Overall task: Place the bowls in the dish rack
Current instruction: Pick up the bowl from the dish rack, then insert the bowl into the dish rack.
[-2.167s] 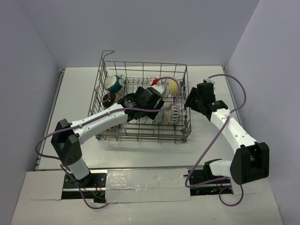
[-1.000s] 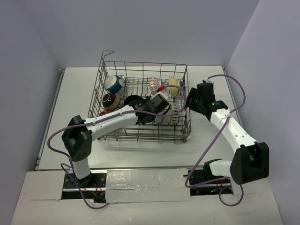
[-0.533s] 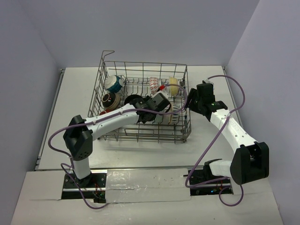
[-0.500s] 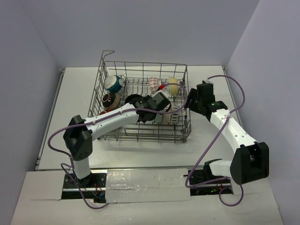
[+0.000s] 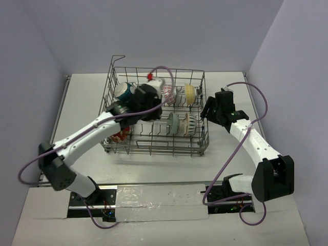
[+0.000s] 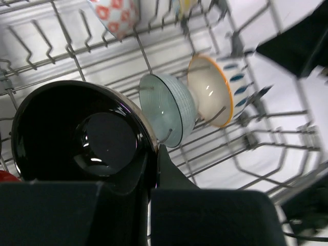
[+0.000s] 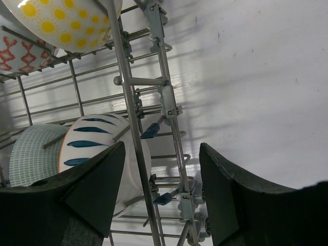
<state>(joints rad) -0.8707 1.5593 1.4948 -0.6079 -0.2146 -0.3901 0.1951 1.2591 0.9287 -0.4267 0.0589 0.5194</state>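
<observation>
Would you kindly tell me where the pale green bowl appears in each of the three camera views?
Top external: pale green bowl, on edge in the right half of the dish rack.
Left wrist: picture centre, right of the black bowl.
Right wrist: lower left corner.
Shared landmark: the white bowl with blue dashes, directly beside it in every view.

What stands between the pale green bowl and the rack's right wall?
A white bowl with blue marks, standing on edge; the top and right wrist views show it.

No legible text, label, brand or number on anything in view.
</observation>
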